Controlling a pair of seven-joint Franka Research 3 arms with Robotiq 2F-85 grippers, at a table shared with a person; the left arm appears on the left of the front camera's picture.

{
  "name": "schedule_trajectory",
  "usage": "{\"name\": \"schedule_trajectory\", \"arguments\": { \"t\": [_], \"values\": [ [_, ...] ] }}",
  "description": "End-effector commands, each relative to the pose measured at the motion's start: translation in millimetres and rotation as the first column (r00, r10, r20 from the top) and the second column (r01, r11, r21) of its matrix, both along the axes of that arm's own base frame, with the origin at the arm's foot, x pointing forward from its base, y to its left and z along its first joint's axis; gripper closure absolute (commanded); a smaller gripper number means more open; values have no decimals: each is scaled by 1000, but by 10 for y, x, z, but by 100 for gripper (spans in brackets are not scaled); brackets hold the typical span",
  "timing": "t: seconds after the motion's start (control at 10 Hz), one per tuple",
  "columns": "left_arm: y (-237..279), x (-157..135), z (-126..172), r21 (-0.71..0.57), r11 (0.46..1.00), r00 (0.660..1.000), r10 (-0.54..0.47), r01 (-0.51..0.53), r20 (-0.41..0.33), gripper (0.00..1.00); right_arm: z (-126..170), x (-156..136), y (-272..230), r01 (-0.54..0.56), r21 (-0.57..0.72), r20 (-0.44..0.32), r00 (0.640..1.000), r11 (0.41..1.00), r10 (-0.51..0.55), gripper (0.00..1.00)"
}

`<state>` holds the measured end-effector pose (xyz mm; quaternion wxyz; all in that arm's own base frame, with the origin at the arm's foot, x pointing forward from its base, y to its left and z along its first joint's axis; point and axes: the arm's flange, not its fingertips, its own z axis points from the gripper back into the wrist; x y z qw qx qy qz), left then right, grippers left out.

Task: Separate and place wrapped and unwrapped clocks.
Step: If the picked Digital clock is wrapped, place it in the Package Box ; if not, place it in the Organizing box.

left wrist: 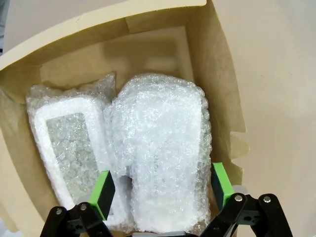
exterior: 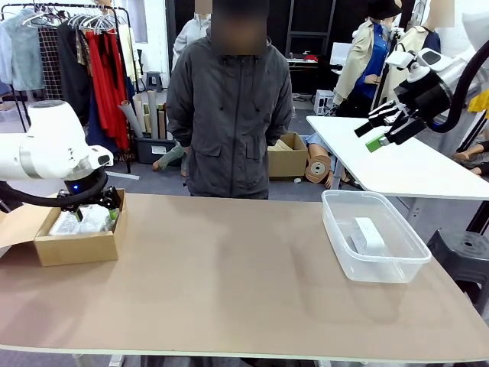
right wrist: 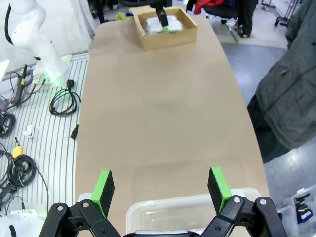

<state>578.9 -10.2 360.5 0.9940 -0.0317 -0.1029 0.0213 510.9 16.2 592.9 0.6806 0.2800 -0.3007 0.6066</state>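
The left gripper [left wrist: 161, 185] hangs spread over the cardboard box [exterior: 76, 245] at the table's [exterior: 229, 283] left end, its pads either side of one bubble-wrapped clock [left wrist: 160, 158], a second bundle [left wrist: 69, 148] beside it. Whether the pads touch is unclear. The right gripper [exterior: 380, 130] hovers agape, holding nothing, above the clear tub [exterior: 370, 260] holding the bare white clock [exterior: 367, 234].

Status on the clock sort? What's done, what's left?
Done: the bare white clock lies in the clear tub; both bubble-wrapped clocks lie side by side in the cardboard box. In hand: nothing. The left pincer stands open astride one bundle, the right pincer open, raised above the tub. Left: apparently just pulling the left arm out.
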Motion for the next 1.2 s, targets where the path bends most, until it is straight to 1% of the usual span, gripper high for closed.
{"name": "schedule_trajectory", "arguments": {
  "t": [0.0, 0.6, 0.7, 0.8, 1.1],
  "values": [
    [-3, 11, 74, -1, 1000, 1000, 25, -25, 18, 0, 7, -9, -7, -17, -11, 17, 1000, 1000, 17, 0],
    [-119, -29, 352, 39, 999, 999, 18, -19, 30, 0, 7, -9, -7, -17, -11, 17, 1000, 1000, 17, 0],
    [-121, -44, 364, 47, 999, 1000, -2, 1, 27, 0, 7, -9, -7, -17, -11, 17, 1000, 1000, 17, 0],
    [-97, -9, 299, 9, 1000, 999, 5, -5, 39, 0, 7, -9, -7, -17, -11, 17, 1000, 1000, 17, 0],
    [-97, -9, 299, 9, 1000, 999, 5, -5, 39, 0, 7, -9, -7, -17, -11, 17, 1000, 1000, 17, 0]
  ]
}}
